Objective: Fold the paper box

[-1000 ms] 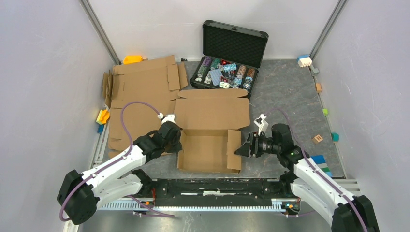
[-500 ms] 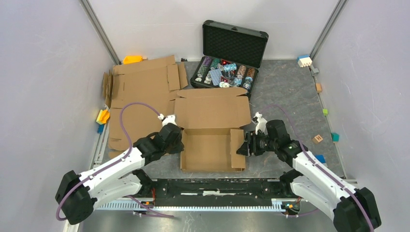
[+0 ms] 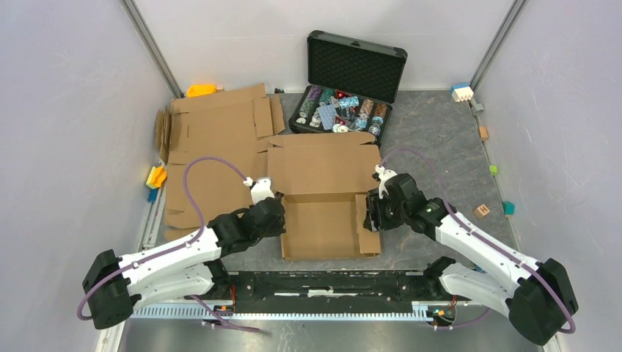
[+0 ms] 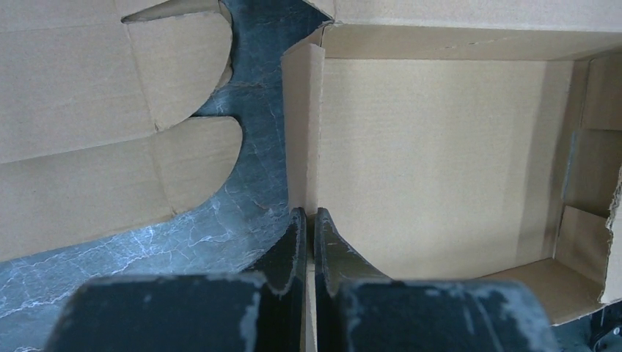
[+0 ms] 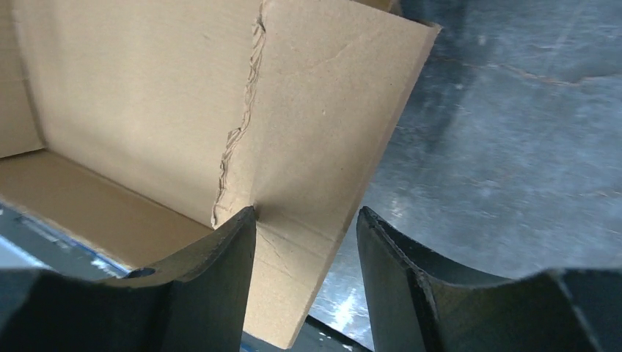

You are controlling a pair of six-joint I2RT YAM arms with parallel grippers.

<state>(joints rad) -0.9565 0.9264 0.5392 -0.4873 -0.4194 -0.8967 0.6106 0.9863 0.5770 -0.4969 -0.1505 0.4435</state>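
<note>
We're partway: left gripper [image 4: 309, 214] pinches the left wall [image 4: 302, 132] of the paper box [image 3: 323, 220] upright, right gripper [image 5: 306, 216] gapes over the right flap [image 5: 323, 125], unclamped; the lid [image 3: 323, 169] lies flat.

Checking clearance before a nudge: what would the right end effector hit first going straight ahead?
The cardboard box: its right flap is folded inward under the inner finger of the right end effector, so that finger would press on it, probably touching nothing else first.

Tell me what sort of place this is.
Probably a robot test cell in a lab: blank white panel walls enclose a grey table strewn with practice props: a paper box, an open chip case and toy blocks.
</note>
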